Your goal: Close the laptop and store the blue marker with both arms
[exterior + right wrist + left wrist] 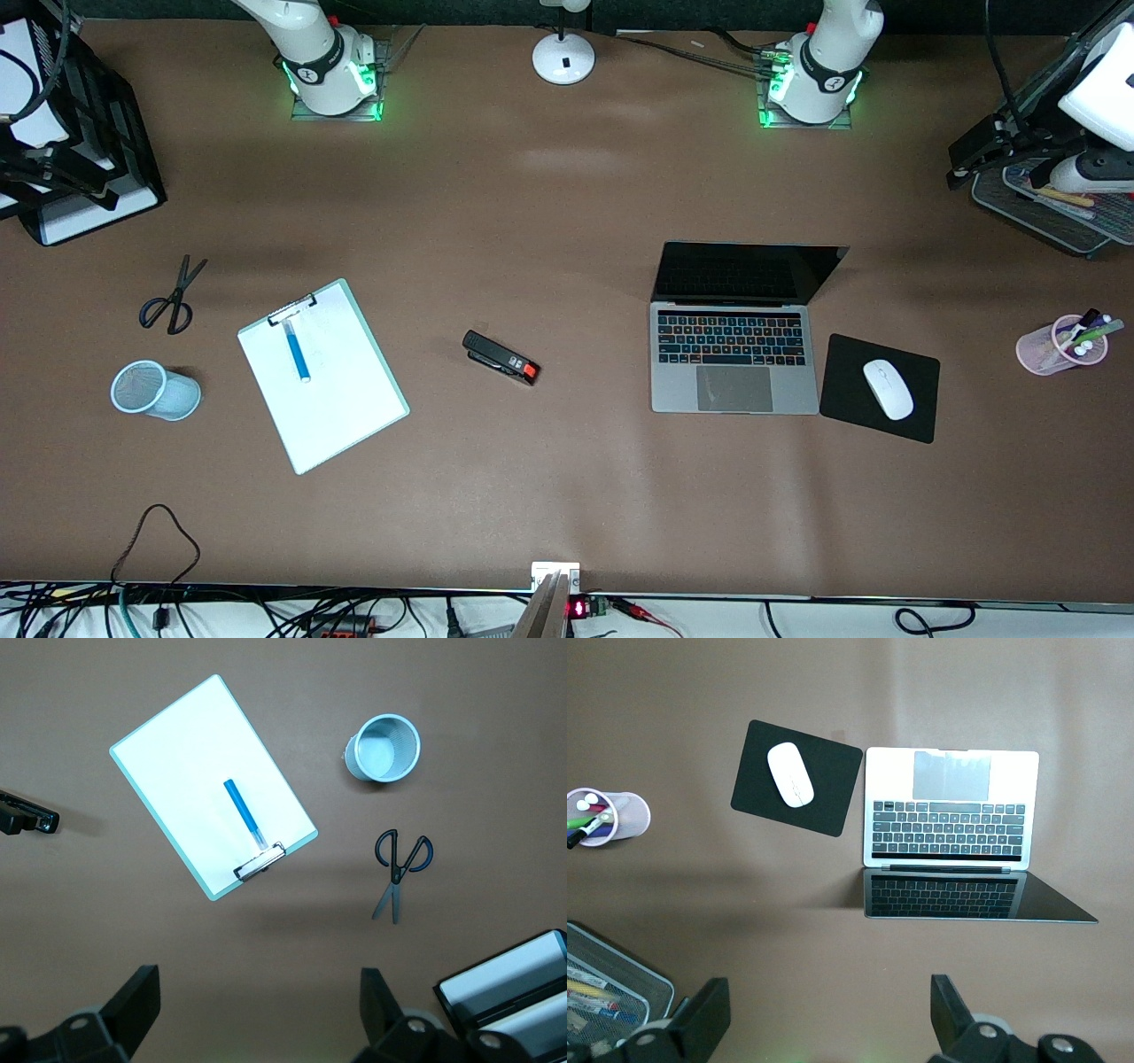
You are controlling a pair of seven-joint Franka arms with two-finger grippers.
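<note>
The silver-grey laptop (pixel 733 354) (pixel 948 806) stands open toward the left arm's end of the table, its dark screen raised. The blue marker (pixel 296 350) (pixel 242 812) lies on the white clipboard (pixel 323 399) (pixel 190 753) toward the right arm's end. My left gripper (pixel 830 992) hangs open high over bare table beside the laptop's screen edge, with nothing between its fingers. My right gripper (pixel 259 983) is open and empty too, high over bare table beside the clipboard's clip end. Both hands show in the front view, near its upper corners.
A mesh cup (pixel 155 390) (pixel 383 748) and scissors (pixel 173 297) (pixel 399 868) lie beside the clipboard. A stapler (pixel 500 357) sits mid-table. A white mouse (pixel 888 388) rests on a black pad (pixel 921 390) beside the laptop. A pen cup (pixel 1059 346) (pixel 607 818) and mesh tray (pixel 1054 208) stand at the left arm's end.
</note>
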